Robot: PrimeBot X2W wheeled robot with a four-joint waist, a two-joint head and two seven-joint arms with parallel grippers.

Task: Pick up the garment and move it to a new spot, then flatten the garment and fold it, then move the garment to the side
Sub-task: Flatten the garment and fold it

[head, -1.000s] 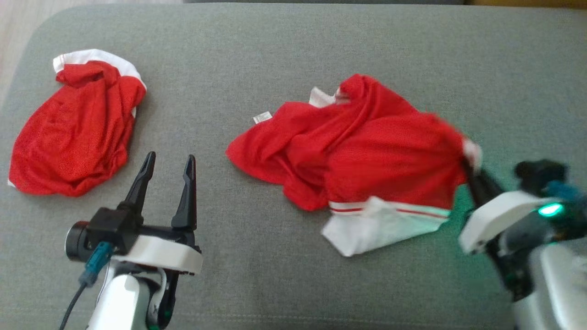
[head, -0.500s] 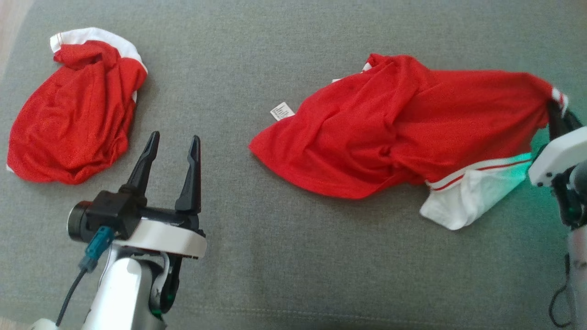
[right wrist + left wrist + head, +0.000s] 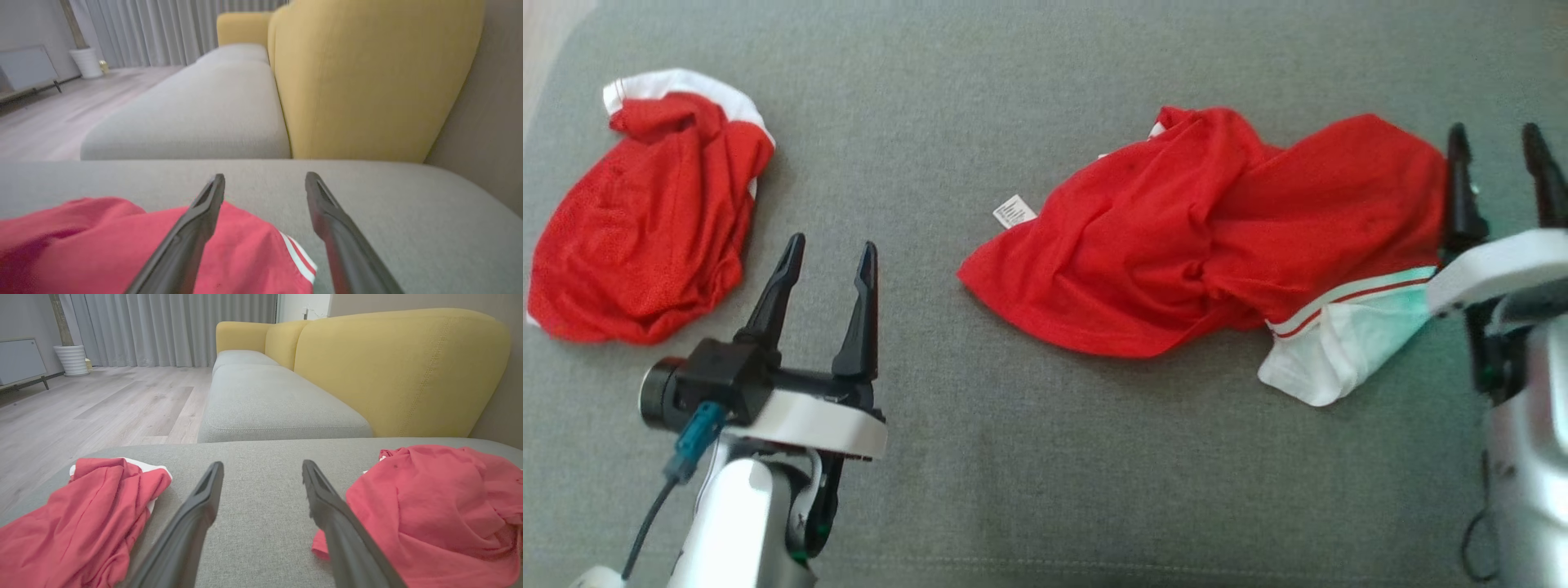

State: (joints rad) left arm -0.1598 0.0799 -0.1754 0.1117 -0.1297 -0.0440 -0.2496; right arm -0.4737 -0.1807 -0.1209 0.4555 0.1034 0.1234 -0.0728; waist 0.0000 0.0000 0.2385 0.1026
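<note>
Nearest the camera, at the lower left of the head view, the left end effector (image 3: 832,242) hovers over a wide grey fabric cushion (image 3: 1013,457), its two long dark fingers spread apart with nothing between them. At the right edge, the right end effector (image 3: 1494,131) is likewise spread wide and holds nothing. Its inner finger stands against the right end of a red mesh jersey (image 3: 1201,237) with a white, red-striped hem, though whether finger and cloth actually touch is hard to tell. The jersey lies crumpled and stretched sideways on the right half of the cushion, its white hem panel turned toward the camera and a small white label (image 3: 1013,212) poking out at its left end. Well apart from it, on the cushion's far left, sits a second crumpled red garment (image 3: 645,229) with a white edge. In the left wrist view, beyond the cushion, comes a long pale grey sofa seat (image 3: 278,404) with a mustard-yellow padded back (image 3: 400,367), then a light wooden floor (image 3: 102,404), a white ribbed planter (image 3: 73,359) and grey floor-length curtains (image 3: 163,326)
</note>
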